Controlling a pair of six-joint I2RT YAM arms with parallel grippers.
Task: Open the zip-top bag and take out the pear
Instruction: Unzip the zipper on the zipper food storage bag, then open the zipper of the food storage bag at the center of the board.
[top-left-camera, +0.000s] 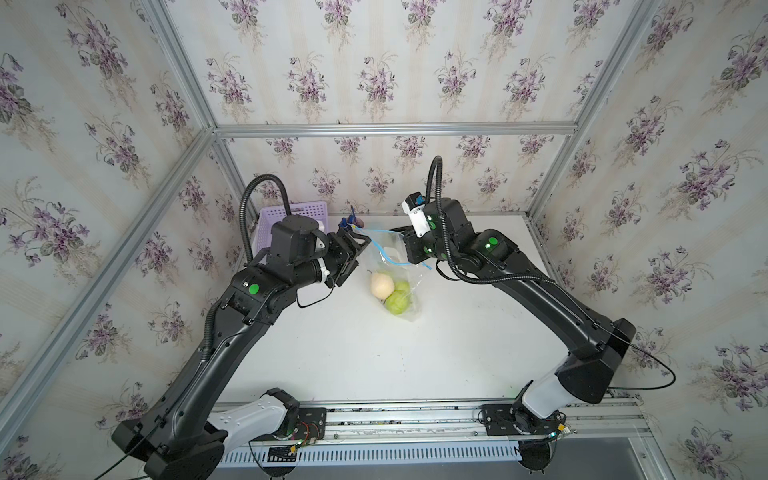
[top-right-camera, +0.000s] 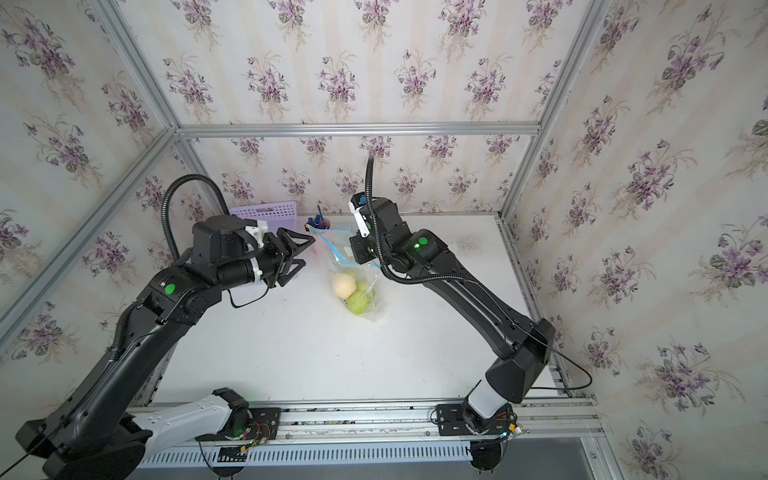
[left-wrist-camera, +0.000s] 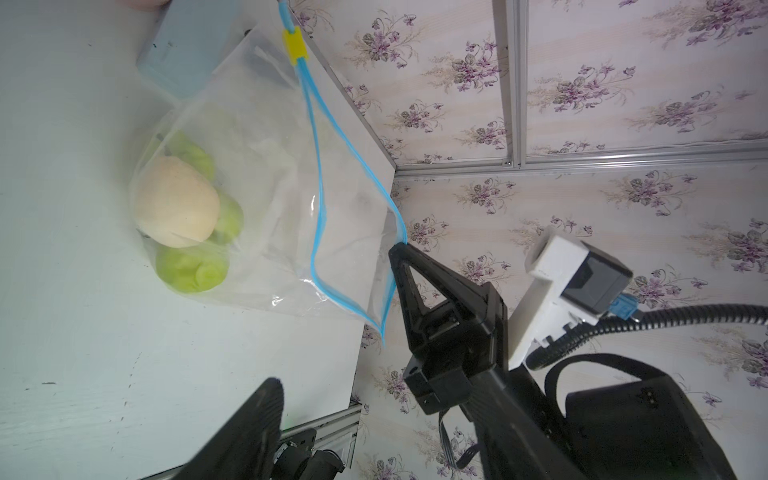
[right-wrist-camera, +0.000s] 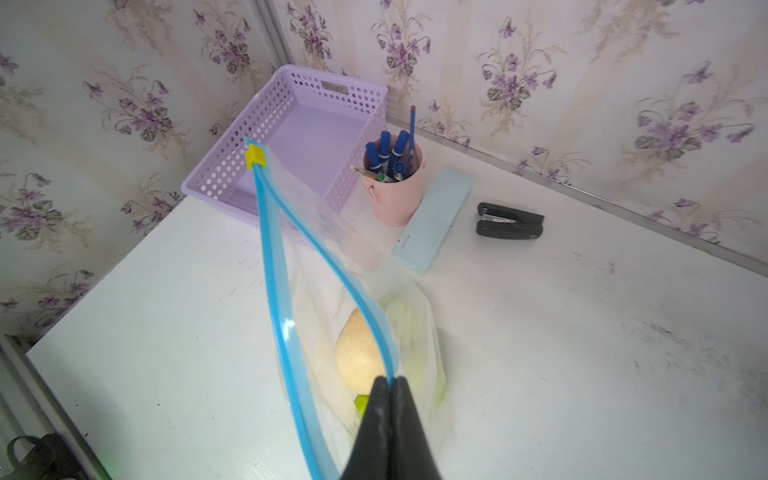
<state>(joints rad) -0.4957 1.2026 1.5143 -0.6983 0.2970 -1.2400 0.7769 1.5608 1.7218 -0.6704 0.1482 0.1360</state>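
Holds the zip-top bag (top-left-camera: 390, 243) up by one lip of its light-blue zip strip (right-wrist-camera: 270, 257), pinched between the right fingers (right-wrist-camera: 376, 419), pressed flat together on the plastic. Shows the same pinch in the left wrist view, at the very tip of those black fingers, partway along the rim. Has only the mouth end raised; leaves the bottom of the bag resting near the middle of the white surface (top-left-camera: 415, 353).

Stands open at the mouth: parts the two blue lips from the small yellow tab (right-wrist-camera: 254, 157) onward, widest toward the pinch, with a clear gap between them in both wrist views.

Spreads the left fingers (top-right-camera: 305, 240) wide apart, with nothing between them. Has the upper fingertip just beside the yellow tab at the bag's raised far corner in both top views, but clear of it in the left wrist view.

Contains the pear (top-left-camera: 381, 284), pale beige, at the bottom of the bag, down on the surface and pressed against green fruits (top-left-camera: 397, 302) lying beside it. Covers all of them with crinkled clear plastic.

Along the far edge of the surface, behind the bag: a purple perforated basket (right-wrist-camera: 232, 166) in the corner, a pink cup (right-wrist-camera: 395, 203) of blue pens just beside it, a pale-blue flat case (right-wrist-camera: 436, 216) lying next to the cup, and a black stapler (right-wrist-camera: 509, 220) a little apart from the case.
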